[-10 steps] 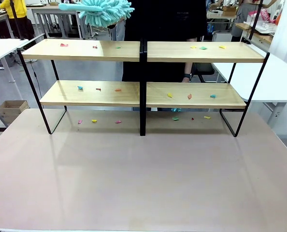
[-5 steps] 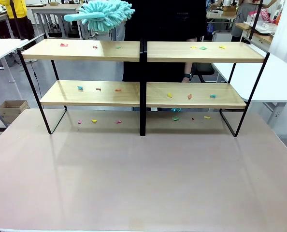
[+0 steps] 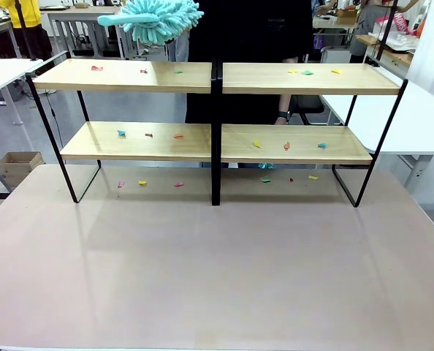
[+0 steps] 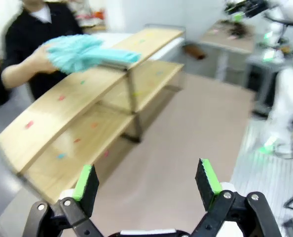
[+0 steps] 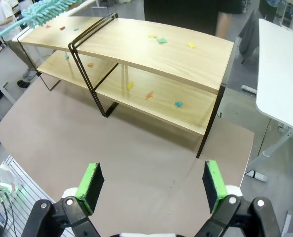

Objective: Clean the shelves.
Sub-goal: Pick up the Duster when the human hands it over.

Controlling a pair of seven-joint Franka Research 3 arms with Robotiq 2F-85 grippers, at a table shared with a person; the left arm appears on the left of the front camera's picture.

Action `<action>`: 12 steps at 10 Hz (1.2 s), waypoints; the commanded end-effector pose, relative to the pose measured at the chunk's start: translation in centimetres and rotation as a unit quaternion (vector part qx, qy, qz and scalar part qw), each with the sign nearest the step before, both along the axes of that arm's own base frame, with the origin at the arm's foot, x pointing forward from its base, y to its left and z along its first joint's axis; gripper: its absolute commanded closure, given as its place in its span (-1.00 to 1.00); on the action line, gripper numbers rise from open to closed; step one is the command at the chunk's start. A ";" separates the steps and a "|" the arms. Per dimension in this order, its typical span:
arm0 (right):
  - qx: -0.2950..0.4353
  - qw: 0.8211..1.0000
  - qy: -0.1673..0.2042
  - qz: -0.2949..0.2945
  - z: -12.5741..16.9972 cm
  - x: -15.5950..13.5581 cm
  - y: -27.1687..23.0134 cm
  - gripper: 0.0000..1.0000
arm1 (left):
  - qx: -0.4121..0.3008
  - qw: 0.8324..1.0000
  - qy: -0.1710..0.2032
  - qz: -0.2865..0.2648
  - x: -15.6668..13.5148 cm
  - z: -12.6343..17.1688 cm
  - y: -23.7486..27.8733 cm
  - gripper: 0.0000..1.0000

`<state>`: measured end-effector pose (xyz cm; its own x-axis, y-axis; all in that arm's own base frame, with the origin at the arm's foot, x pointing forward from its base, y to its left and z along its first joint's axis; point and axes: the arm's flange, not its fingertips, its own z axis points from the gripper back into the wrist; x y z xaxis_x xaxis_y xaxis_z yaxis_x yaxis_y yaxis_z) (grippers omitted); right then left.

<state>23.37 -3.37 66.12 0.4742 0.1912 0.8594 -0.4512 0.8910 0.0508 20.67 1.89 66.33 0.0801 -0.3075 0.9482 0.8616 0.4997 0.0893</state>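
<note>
Lifted a touch since the earlier frame, the teal microfibre duster [image 3: 158, 18] in the person's hand [image 4: 32, 63] hovers at upper left, seemingly clear of the shelves [image 3: 129, 76], which span mid-frame with coloured paper scraps [image 3: 96, 68] on every board. Both the left gripper [image 4: 147, 180] and the right gripper [image 5: 150, 183] hang wide apart and empty at their views' bottom edges; sweeping looks not yet begun.
</note>
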 end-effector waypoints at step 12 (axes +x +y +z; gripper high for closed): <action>0.002 1.000 0.001 0.000 0.0 0.0 0.0 -1.00 | -0.257 0.808 0.516 -0.125 26.2 -0.4 -5.5 -1.00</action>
